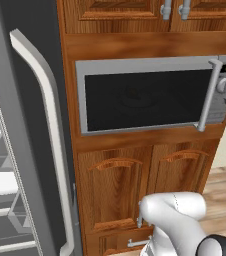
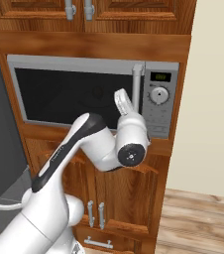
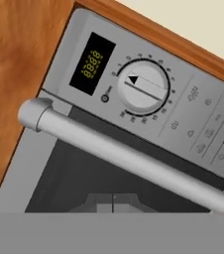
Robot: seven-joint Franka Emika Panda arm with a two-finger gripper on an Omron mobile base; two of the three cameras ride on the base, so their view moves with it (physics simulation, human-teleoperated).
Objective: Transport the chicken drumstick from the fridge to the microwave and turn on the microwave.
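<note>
My fingers (image 3: 113, 204) are closed on nothing, before the shut microwave (image 2: 79, 94); its knob (image 3: 144, 88) sits at my 12 o'clock

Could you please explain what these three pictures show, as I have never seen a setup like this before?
It is a simulated kitchen with a white robot arm on a driving base. Two pictures come from cameras on the base, behind the arm to its left and right. The third looks along the gripper, whose jaws are shut and hold nothing visible. Ahead is the microwave, door closed, with its bar handle, round knob and display. The grey fridge stands to the left. The chicken drumstick cannot be seen here.
</note>
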